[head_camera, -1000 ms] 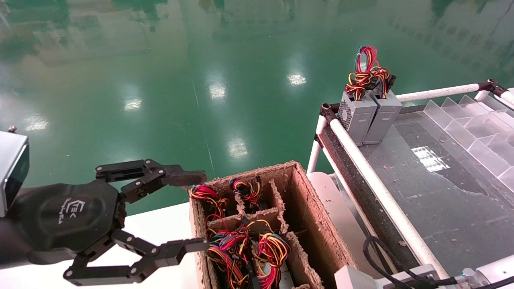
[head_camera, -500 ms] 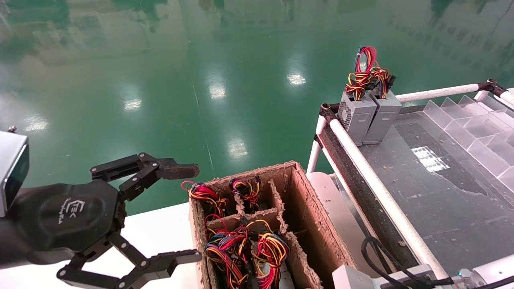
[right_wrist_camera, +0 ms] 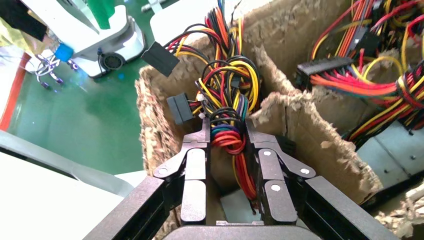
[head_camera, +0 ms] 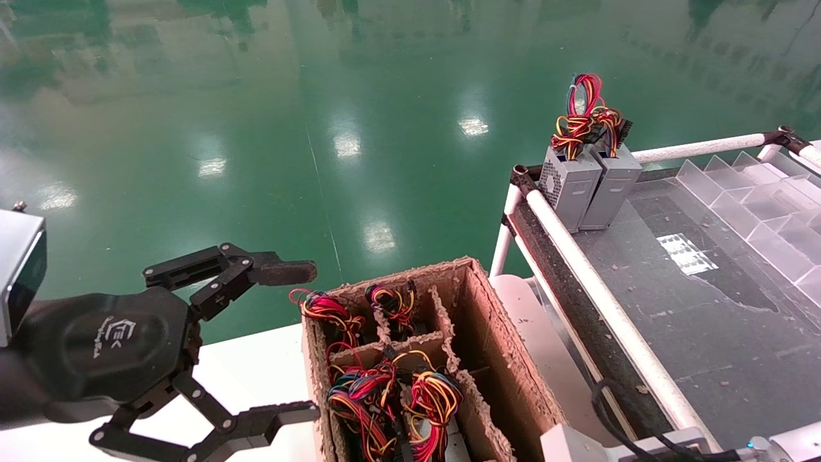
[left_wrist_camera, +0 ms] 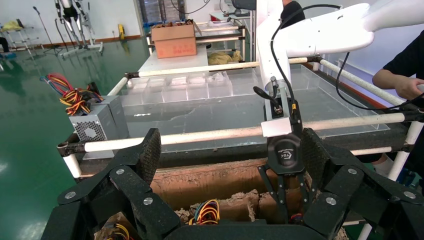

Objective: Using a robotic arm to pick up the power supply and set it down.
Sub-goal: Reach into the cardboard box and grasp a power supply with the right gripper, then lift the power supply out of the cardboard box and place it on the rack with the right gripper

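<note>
Several power supplies stand in a divided brown cardboard box (head_camera: 494, 346), their red, yellow and black wires sticking up. My right gripper (right_wrist_camera: 226, 125) reaches down into one compartment, shut on the wire bundle (right_wrist_camera: 228, 137) of a power supply whose grey case (right_wrist_camera: 232, 200) shows below the fingers. From the left wrist view that right gripper (left_wrist_camera: 287, 212) hangs into the box (left_wrist_camera: 215, 180). In the head view the right arm shows only its white wrist (head_camera: 564, 446). My left gripper (head_camera: 314, 340) hovers open beside the box's left wall, holding nothing.
Two more grey power supplies (head_camera: 580, 189) stand upright at the far corner of the dark table (head_camera: 705, 333), behind a white tube rail (head_camera: 596, 289). Clear plastic dividers (head_camera: 750, 205) line the table's right side. A person's arm (left_wrist_camera: 400, 82) rests near the rail.
The left gripper's fingers have spread wider and it has stayed beside the box. The right arm's wrist at the lower edge has shifted a little right.
</note>
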Tool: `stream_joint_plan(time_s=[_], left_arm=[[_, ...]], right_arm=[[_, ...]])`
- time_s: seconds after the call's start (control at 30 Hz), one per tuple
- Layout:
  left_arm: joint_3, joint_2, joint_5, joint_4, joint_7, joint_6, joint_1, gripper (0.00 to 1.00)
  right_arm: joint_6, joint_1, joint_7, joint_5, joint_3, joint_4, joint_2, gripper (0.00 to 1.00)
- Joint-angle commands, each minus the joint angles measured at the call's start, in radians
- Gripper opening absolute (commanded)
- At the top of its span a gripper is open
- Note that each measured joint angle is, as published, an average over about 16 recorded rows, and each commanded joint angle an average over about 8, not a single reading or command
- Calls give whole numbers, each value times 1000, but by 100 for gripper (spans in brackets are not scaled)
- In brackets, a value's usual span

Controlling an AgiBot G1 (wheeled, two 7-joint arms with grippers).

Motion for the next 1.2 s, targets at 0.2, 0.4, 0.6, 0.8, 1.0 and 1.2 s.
stream_joint_plan(time_s=[0.2,0.4,0.6,0.8,1.0,1.2], left_arm=[[0,0,0,0,0,0,0,100],[1,0,0,0,0,0,0,100],[1,0,-1,0,0,0,0,100],[1,0,-1,0,1,0,0,100],[1,-1,-1,0,1,-1,0,100],[2,-1,-1,0,1,-1,0,100]], right_arm=[[-2,-2,-1,69,32,25,35,0],[16,-5,3,151,78,66,85,0],[48,-25,-7,243,132,108,145,0],[86,-50,-25,320,181,134,203,0],[109,-75,-54,402,228,121,244,0],[114,-88,-94,478,274,78,274,0]])
